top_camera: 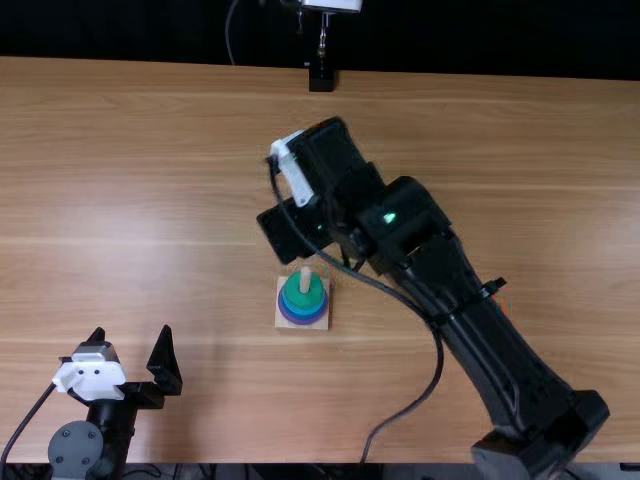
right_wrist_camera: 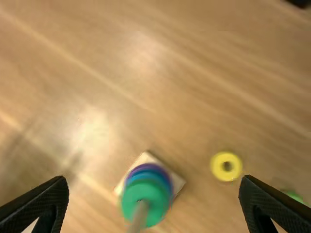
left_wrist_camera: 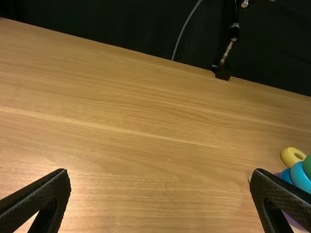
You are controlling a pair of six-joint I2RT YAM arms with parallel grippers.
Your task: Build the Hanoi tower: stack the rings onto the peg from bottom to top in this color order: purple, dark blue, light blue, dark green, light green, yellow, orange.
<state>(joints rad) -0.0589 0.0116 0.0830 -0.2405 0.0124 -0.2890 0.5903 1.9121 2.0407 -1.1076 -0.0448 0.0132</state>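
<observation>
Right tool [top_camera: 297,228] wide above table [top_camera: 150,180]; left tool [top_camera: 131,341] wide; dark green ring [top_camera: 303,302] topmost on peg [top_camera: 305,278].

The light brown worktop [top_camera: 150,200] presents smooth, satin-sheen grained wood; the round yellow ring [right_wrist_camera: 217,167] presents a smooth, plastic-like surface.

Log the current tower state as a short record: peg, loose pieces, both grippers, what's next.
base: square, on the table
on_peg, bottom to top: purple ring, dark blue ring, light blue ring, dark green ring
peg: tip exposed
yellow ring: flat on table, apart from base
green piece: off peg, partly hidden, likely light green ring
left gripper: open, empty
right gripper: open, empty
next: probably light green
</observation>
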